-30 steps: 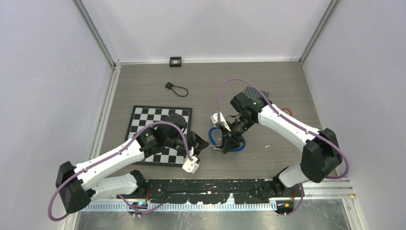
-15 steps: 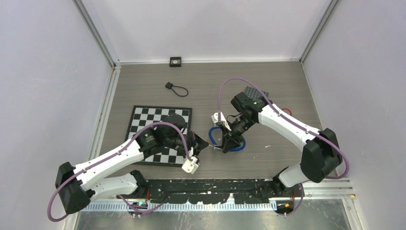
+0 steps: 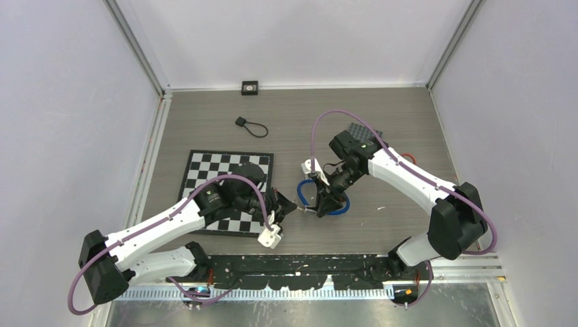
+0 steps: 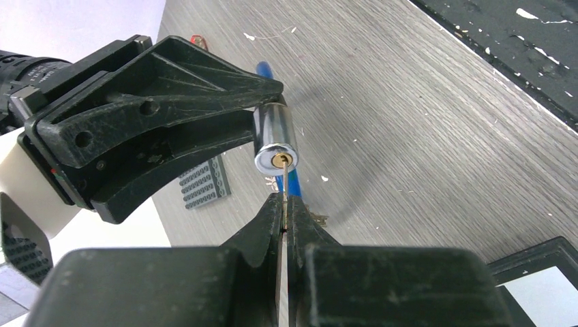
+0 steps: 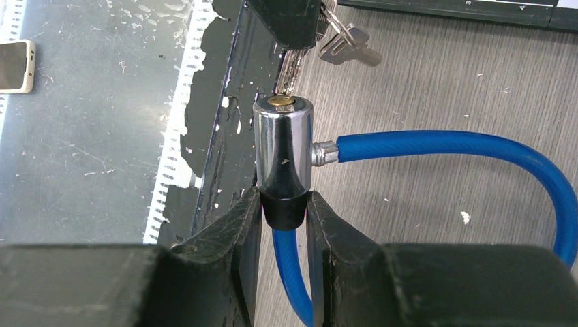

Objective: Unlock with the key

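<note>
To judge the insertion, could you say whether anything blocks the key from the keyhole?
Nothing visible does: the thin metal key in the left gripper meets the brass keyhole of the chrome lock cylinder.

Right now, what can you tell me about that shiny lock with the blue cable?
The lock is a short chrome-looking cylinder with a black cap at one end and a brass keyhole at the other. A blue cable leaves its side through a metal collar and loops back under the black end. The right hand pinches the black end, holding it above the table. The left hand holds a key whose tip meets the keyhole; its depth is unclear.
</note>
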Available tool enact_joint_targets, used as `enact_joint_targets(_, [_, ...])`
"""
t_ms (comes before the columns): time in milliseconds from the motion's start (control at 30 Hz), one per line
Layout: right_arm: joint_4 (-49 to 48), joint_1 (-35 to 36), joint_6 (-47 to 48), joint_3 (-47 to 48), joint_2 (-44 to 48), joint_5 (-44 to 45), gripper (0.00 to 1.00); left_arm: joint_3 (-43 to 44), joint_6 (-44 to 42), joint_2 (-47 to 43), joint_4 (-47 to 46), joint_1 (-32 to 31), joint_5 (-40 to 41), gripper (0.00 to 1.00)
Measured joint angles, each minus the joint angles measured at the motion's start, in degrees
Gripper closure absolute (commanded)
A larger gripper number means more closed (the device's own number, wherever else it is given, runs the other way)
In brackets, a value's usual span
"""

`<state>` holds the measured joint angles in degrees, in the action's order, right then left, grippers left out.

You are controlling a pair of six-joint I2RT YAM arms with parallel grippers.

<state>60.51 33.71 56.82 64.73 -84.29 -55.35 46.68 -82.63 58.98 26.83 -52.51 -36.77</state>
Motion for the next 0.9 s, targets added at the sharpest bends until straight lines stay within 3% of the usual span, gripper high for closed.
enact_joint_targets(900, [0.0,-0.2,-0.2,0.0,0.0,-0.3,0.99,-0.3,-0.5,0.0,0.3,0.0,-0.5,1.0])
